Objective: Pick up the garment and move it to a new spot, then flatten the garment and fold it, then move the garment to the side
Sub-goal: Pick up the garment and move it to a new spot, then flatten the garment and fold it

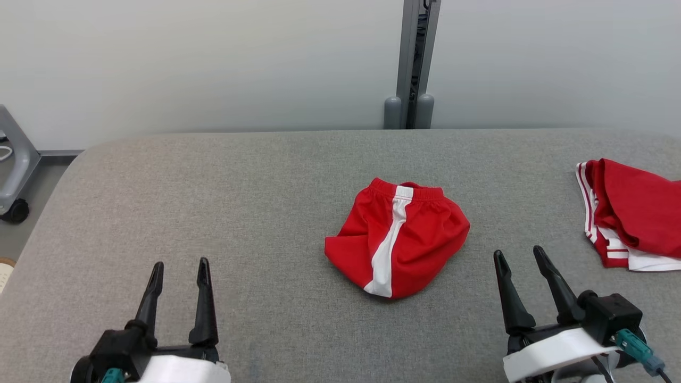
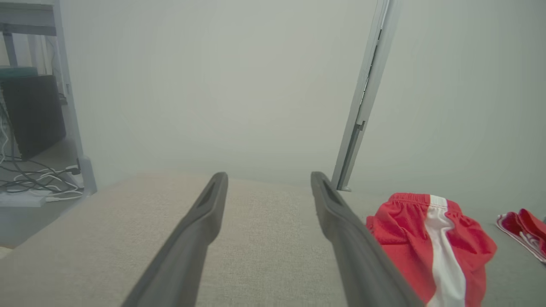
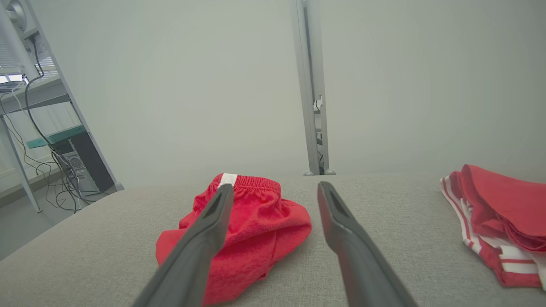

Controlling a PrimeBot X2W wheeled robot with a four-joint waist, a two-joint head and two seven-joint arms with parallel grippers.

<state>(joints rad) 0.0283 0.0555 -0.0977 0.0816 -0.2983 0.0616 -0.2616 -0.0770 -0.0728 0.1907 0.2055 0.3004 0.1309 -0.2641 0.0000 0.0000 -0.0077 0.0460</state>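
The garment [image 1: 396, 236] is a pair of red shorts with a white side stripe, lying crumpled in the middle of the grey table [image 1: 239, 213]. It also shows at the lower right of the left wrist view as the garment [image 2: 431, 243], and ahead-left in the right wrist view as the garment [image 3: 247, 230]. My left gripper [image 1: 179, 266] rests open near the front left, well apart from the shorts. My right gripper [image 1: 518, 254] stands open at the front right, just right of the shorts, with nothing between its fingers.
A second red and white garment [image 1: 628, 221] lies at the table's right edge. A grey post [image 1: 412, 64] rises behind the table against the pale wall. A grey cart [image 1: 13, 165] stands on the floor at the far left.
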